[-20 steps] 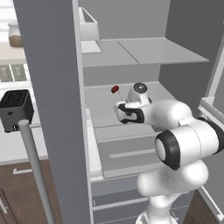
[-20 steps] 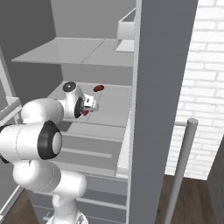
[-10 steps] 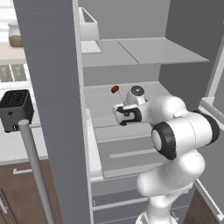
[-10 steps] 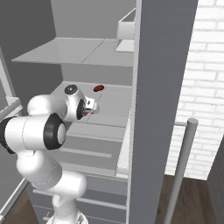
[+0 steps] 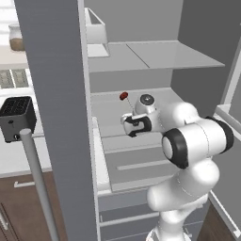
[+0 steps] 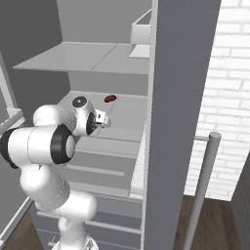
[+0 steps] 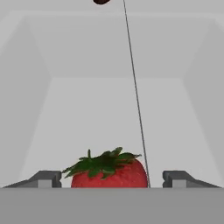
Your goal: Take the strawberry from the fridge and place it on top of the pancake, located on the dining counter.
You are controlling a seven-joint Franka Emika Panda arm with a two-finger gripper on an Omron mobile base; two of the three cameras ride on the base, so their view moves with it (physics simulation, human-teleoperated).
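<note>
Inside the open fridge (image 5: pixel 155 54), my gripper (image 5: pixel 127 126) reaches over the middle shelf (image 6: pixel 122 114). In the hand view the strawberry (image 7: pixel 109 173), bright red with green leaves, lies on the pale shelf right between my fingertips (image 7: pixel 46 178). The gripper (image 7: pixel 111 179) is open, with a gap on each side of the fruit. From the right base view the gripper (image 6: pixel 101 118) points down toward the shelf. The pancake and the dining counter are out of view.
A darker maroon fruit (image 5: pixel 124 96) sits farther back on the same shelf (image 6: pixel 110 98). A white bin (image 5: pixel 96 30) stands on the upper shelf. The grey fridge doors (image 5: pixel 52 94) flank the arm. A black toaster (image 5: pixel 16 117) rests on the worktop at left.
The hand has edged a little left and lower along the shelf, and the arm's elbow has swung. The maroon fruit has not moved.
</note>
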